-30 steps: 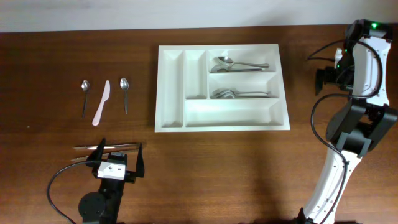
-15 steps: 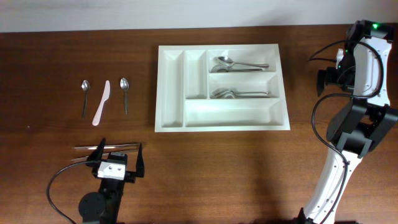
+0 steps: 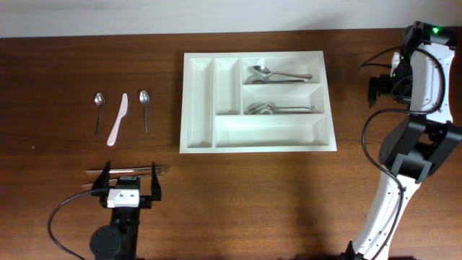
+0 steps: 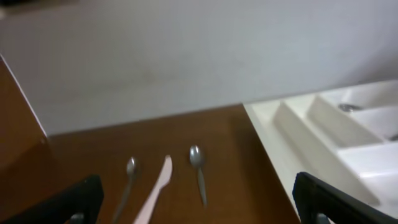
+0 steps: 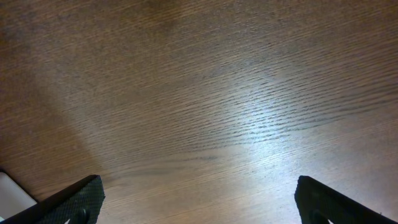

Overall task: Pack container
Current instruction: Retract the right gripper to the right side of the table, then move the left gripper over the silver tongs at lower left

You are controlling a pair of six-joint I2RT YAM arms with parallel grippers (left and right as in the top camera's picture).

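The white container [image 3: 198, 101] lies in the middle of the table, with spoons [image 3: 278, 74] in its top right slot and more spoons [image 3: 278, 109] in the slot below. It also shows in the left wrist view [image 4: 292, 134]. A small spoon [image 3: 98, 110], a pale pink knife [image 3: 118, 120] and a second spoon [image 3: 144, 107] lie to its left. My left gripper [image 3: 130, 178] is open and empty at the front left, over thin metal utensils [image 3: 133, 171]. My right gripper [image 3: 375, 88] is open and empty, to the right of the container.
In the left wrist view, the small spoon [image 4: 130, 169], knife [image 4: 159, 185] and second spoon [image 4: 198, 163] lie ahead of my open left gripper [image 4: 199, 211]. The right wrist view shows bare wood under my right gripper [image 5: 199, 211] and a white container corner [image 5: 9, 191].
My left gripper has shifted a little to the left and squared up over the thin utensils. The right arm has barely moved.
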